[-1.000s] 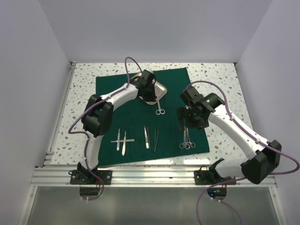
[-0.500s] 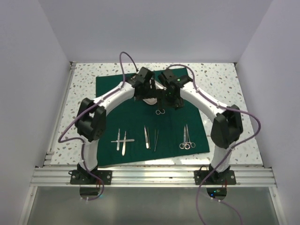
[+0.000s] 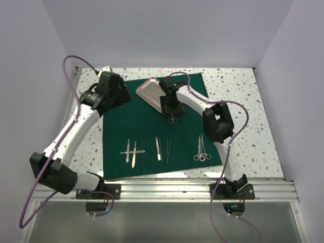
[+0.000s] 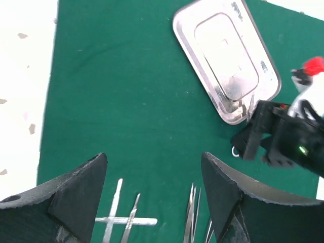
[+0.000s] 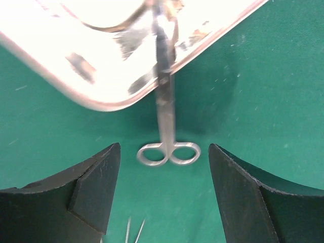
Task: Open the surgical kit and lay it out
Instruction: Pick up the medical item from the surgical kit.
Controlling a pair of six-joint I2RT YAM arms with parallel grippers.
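Note:
The surgical kit lies open, its dark green cloth spread flat. The steel tray sits at the cloth's far side. Ring-handled scissors have their rings on the cloth and their blades over the tray rim. My right gripper hangs open just above them, a finger on each side of the rings, touching nothing. In the top view it is at the tray's near corner. My left gripper stands open and empty over the cloth's far left corner. In its wrist view the left gripper holds nothing.
Along the cloth's near side lie the scalpels, two tweezers and ring-handled clamps. Speckled tabletop surrounds the cloth. White walls close in the left, right and back. An aluminium rail runs along the near edge.
My left gripper opened and swung left, away from the tray. My right arm swept from the cloth's right side to the tray and lowered over the scissors.

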